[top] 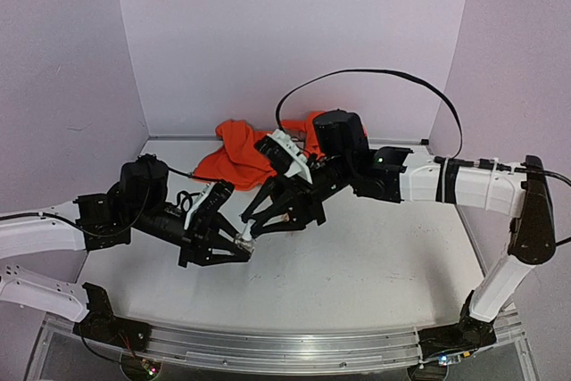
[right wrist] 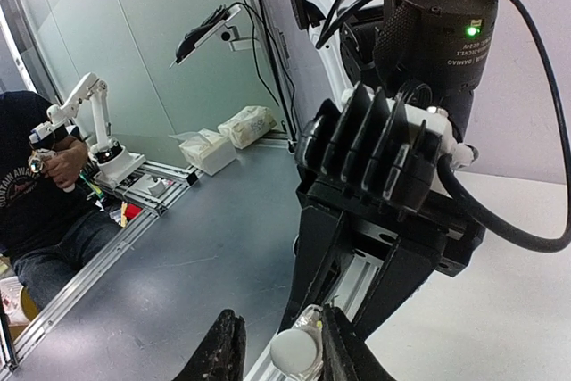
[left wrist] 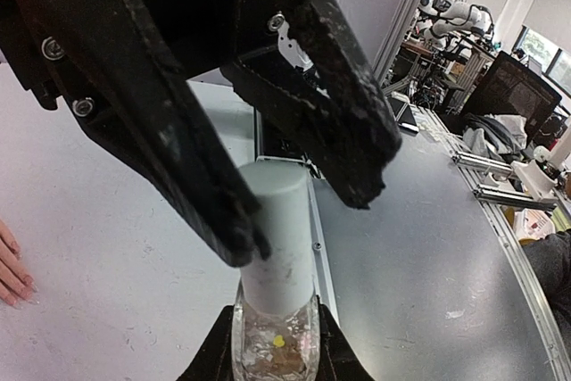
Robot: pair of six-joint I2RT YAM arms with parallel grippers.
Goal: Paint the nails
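Left gripper (top: 239,243) clamping small clear glass bottle (left wrist: 275,345), right gripper (right wrist: 281,354) seemingly closed around its white cylindrical cap (left wrist: 277,238); flesh-coloured mannequin fingertips (left wrist: 11,265) lying nearby.

The top view looks down across the desk (top: 357,265); both wrist views sit close, sharing the white-capped bottle (left wrist: 277,247).

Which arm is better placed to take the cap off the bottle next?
Right. The right gripper has its fingers on either side of the white cap, while the left gripper holds the glass bottle from below, so the left arm probably only needs to steady it.
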